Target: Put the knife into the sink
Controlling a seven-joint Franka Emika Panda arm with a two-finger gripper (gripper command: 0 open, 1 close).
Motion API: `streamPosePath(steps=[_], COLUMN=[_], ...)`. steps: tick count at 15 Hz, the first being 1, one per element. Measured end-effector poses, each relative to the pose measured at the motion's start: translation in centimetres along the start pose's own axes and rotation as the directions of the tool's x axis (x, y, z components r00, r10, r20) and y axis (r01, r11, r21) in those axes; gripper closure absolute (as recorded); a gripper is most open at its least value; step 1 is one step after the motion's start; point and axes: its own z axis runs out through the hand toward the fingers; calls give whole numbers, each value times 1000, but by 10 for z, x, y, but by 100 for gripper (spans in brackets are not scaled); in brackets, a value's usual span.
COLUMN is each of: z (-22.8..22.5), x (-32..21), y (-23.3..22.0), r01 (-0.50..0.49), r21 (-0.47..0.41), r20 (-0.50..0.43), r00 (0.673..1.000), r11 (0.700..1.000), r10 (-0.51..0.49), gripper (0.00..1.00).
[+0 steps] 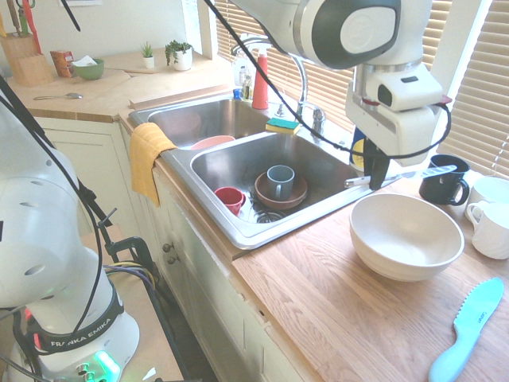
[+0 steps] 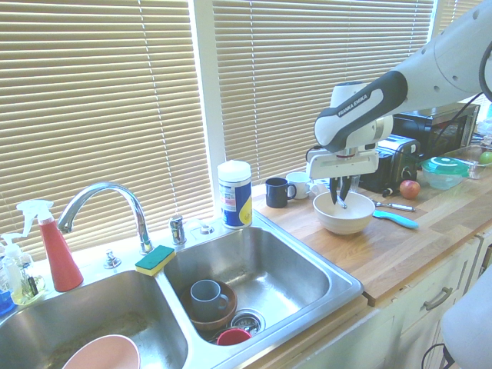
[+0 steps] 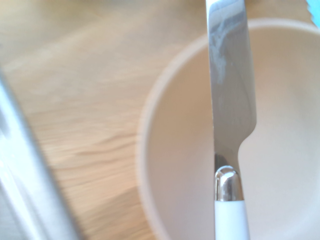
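One silver knife (image 1: 402, 174), clamped level between the dark fingers of the gripper (image 1: 377, 177), which are shut on it near its middle; it hangs clear above the wooden counter (image 1: 334, 302), over the white bowl (image 1: 406, 235).

Edges and room: the sink's raised steel rim lies just beside the bowl; the air above the near basin is open. That basin holds a grey mug (image 1: 279, 181) standing in a brown dish (image 1: 280, 195), and a red cup (image 1: 231, 199). The far basin holds a pink bowl (image 2: 104, 355). A yellow cloth (image 1: 146, 155) drapes over the front edge.

Surface and room: wooden counter under slatted blinds; a dark mug (image 1: 444, 179) and white cups (image 1: 490, 215) beyond the bowl, a turquoise knife (image 1: 469, 328) near the counter's front.

By view: the second exterior view alone shows a toaster (image 2: 392, 160) and an apple (image 2: 410, 188). The wrist view shows the blade crossing over the bowl's hollow.
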Motion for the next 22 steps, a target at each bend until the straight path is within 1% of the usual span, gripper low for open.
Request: streamPosePath(steps=[1, 3, 6, 9, 12, 17, 19, 22], z=[-12, -20, -3, 38, 85, 162, 195, 232], x=[-19, -59, -121, -170, -205, -260, -276, -281], y=[-12, -36, -57, -61, -61, -63, -64, -65], r01=[35, 102, 191, 243, 274, 321, 320, 297], r21=[11, 24, 20, 13, 6, 29, 21, 1], r20=[1, 1, 9, 11, 22, 33, 43, 45], r00=[999, 995, 981, 970, 962, 946, 946, 954], r11=[999, 994, 981, 970, 962, 947, 947, 955], r10=[-35, -102, -191, -243, -274, -322, -321, -297], gripper=[100, 100, 100, 100, 100, 100, 100, 100])
